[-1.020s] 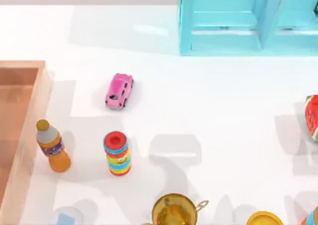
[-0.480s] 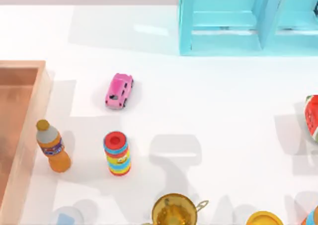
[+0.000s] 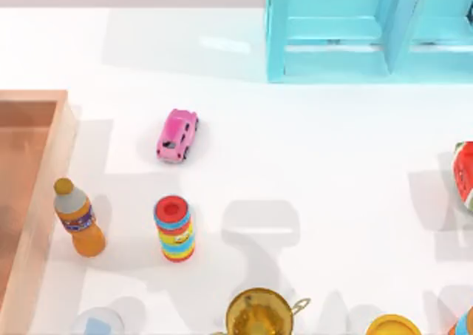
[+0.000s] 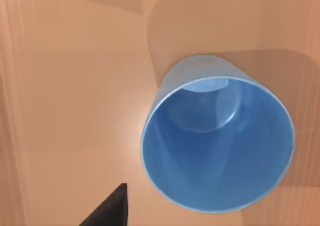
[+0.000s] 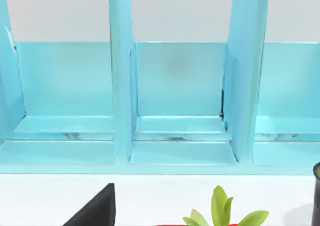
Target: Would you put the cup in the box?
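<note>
Cup (image 4: 217,141): upright on the floor of the box (image 4: 75,86), mouth open to the left wrist camera.
Left jaws: one dark fingertip (image 4: 111,210) beside the cup, apart from its rim; spread not discernible.
Box, top view (image 3: 44,180): left edge of bench (image 3: 332,150).
Right jaws: facing the turquoise shelf unit (image 5: 122,86); state not discernible.

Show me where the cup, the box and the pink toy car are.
cup (image 4: 220,156): left wrist view, inner wall.
box (image 3: 63,139): top view, right-hand wall's rim.
pink toy car (image 3: 177,134): top view, roof.
</note>
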`<state>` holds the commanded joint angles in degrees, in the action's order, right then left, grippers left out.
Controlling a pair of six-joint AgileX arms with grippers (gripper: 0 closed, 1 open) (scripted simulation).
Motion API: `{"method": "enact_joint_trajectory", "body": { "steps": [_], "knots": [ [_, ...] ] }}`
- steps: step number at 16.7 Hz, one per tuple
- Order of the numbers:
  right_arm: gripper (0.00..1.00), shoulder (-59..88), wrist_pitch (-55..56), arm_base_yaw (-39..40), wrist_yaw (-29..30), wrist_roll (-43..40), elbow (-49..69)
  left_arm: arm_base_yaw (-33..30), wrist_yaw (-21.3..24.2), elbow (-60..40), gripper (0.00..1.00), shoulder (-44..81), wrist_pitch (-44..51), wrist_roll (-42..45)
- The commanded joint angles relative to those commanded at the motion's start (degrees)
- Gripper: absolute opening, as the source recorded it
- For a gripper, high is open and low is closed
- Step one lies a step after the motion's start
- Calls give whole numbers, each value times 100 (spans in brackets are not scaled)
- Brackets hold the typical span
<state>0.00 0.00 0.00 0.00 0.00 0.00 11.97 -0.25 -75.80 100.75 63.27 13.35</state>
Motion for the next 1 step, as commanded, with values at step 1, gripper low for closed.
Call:
{"method": "enact_joint_trajectory", "body": {
  "steps": [1],
  "knots": [
    [100,0,0,0,0,0,0,0,0,0,100,0,0,0]
  ]
}}
